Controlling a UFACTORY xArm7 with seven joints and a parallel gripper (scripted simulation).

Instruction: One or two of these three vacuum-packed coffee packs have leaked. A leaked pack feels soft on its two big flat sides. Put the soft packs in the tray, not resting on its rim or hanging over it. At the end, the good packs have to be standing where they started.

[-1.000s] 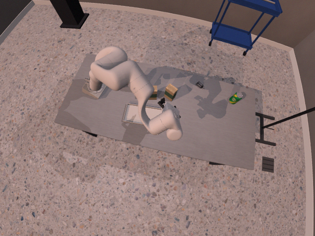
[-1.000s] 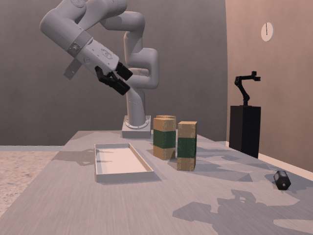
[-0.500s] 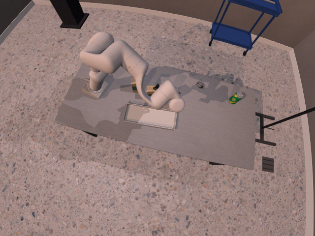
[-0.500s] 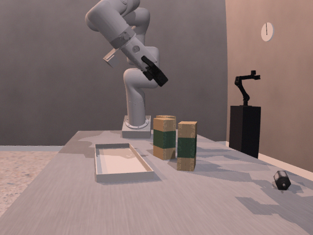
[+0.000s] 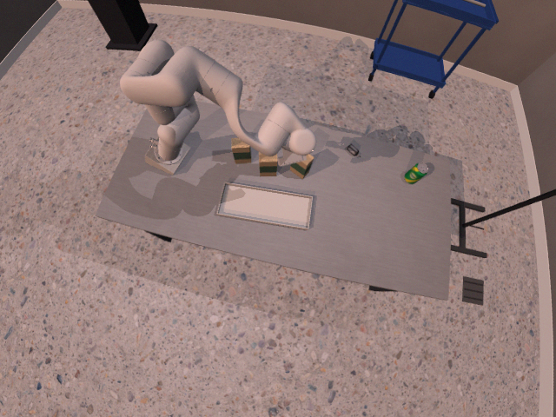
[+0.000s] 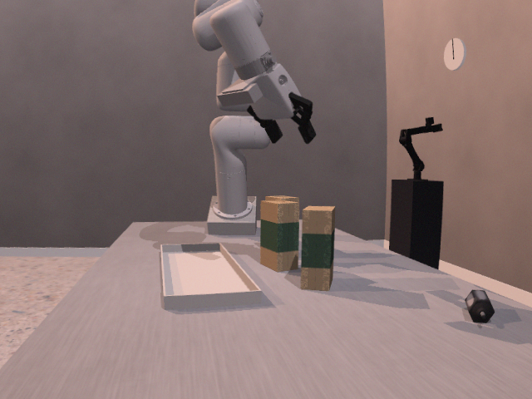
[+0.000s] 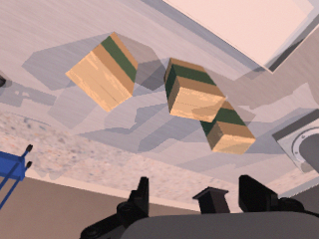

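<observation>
With all three packs standing on the desk [image 6: 300, 343] beside the tray [image 6: 206, 298], nothing tested yet. Nearest pack [image 6: 317, 253] first: bring the gripper [image 6: 290, 129], wide open and holding nothing, down squarely over its two big flat sides. Squeeze gently. Then middle pack [image 6: 279, 240], last far pack [image 6: 287, 199].

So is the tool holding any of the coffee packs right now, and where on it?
Nothing is held. The tool hangs open above the three standing coffee packs.
</observation>
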